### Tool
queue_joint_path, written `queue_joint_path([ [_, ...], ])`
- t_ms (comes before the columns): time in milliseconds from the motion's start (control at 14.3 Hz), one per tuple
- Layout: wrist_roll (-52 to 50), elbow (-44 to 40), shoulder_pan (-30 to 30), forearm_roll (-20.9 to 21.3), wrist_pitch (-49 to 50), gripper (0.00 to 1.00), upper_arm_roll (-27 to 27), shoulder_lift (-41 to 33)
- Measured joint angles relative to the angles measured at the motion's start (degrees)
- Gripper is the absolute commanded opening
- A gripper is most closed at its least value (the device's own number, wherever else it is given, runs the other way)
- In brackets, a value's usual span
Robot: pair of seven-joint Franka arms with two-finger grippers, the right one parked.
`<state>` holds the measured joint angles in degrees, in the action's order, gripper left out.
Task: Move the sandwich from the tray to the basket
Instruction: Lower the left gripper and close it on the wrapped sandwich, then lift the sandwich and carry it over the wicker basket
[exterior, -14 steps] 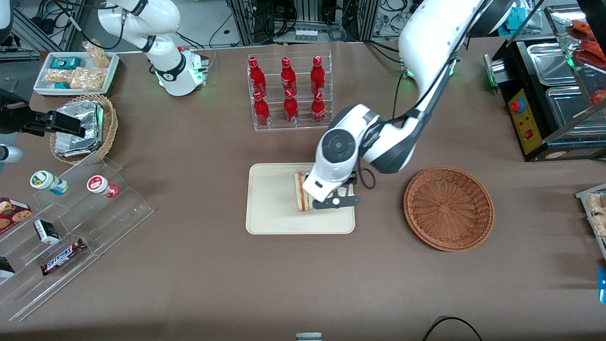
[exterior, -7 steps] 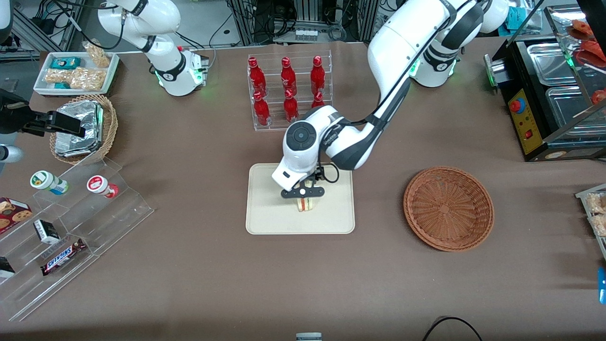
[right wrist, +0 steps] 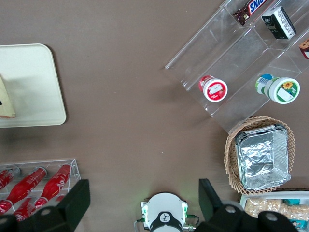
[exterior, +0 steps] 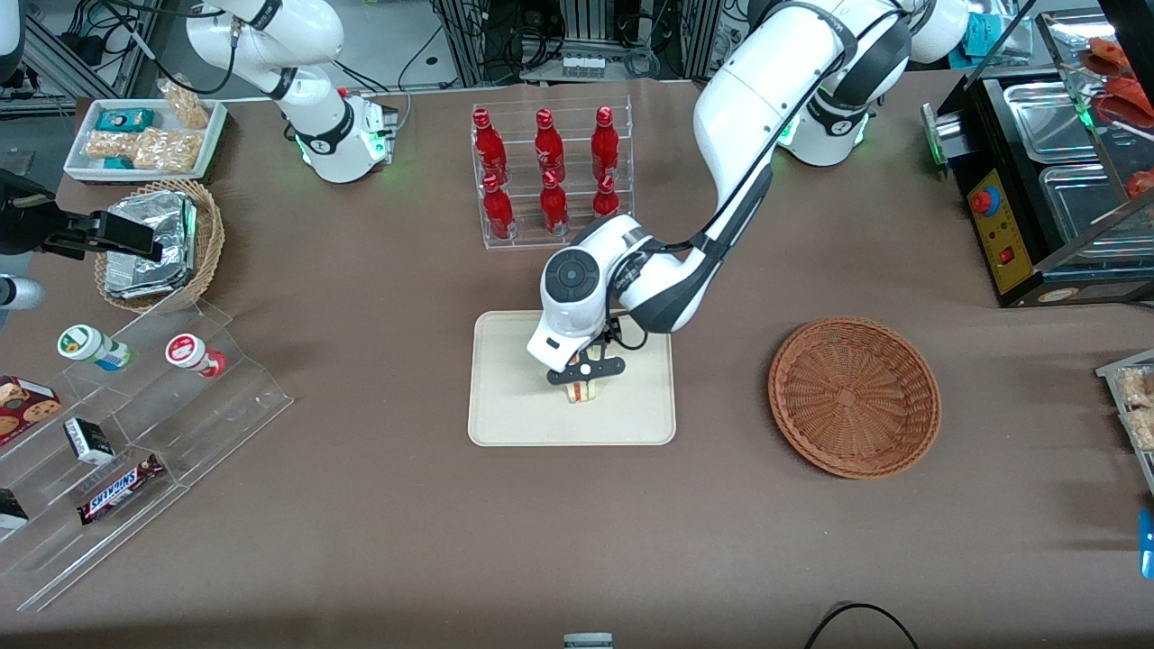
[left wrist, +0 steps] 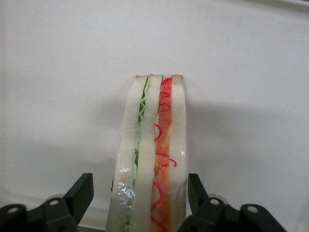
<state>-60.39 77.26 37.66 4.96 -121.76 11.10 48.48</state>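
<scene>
So, the gripper (exterior: 586, 368) is hovering low over the pale tray (exterior: 523, 416), with its two fingers (left wrist: 79, 195) standing spread apart around the sandwich (left wrist: 163, 159). The sandwich is lying on the tray, showing white bread with green and orange fillings, and its end nearer to the front camera is peeking out from under the gripper. Nothing is being pinched. Beside the tray, toward the working arm's end of the table, the round basket (exterior: 855, 397) is sitting flat. Red bottles (exterior: 554, 146) are standing in a clear bin (exterior: 532, 242), farther from the front camera than the tray. Toward the parked arm's end, a foil package (exterior: 153, 243) is resting in another basket (exterior: 214, 225).
</scene>
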Motion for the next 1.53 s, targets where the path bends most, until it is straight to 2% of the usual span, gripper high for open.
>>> queue_joint_path([
  [70,-2.19,0.00,0.00,0.00,-0.03,0.26,0.00,0.41],
  [140,-4.49,0.00,0.00,0.00,-0.05,0.19,0.00,0.59],
  [419,-8.53,-0.32,-0.08,0.00,-0.05,0.09,-0.05,0.57],
  [628,-8.79,-1.29,-1.60,0.00,0.01,0.08,-0.73,0.06],
  [977,-4.57,-1.17,-12.41,0.02,9.40,0.08,-1.04,-8.54],
  [1256,3.48,10.90,-24.85,0.03,11.19,0.08,-1.17,-19.75],
  [1535,13.71,18.35,-35.69,0.07,10.09,0.09,-1.33,-23.06],
])
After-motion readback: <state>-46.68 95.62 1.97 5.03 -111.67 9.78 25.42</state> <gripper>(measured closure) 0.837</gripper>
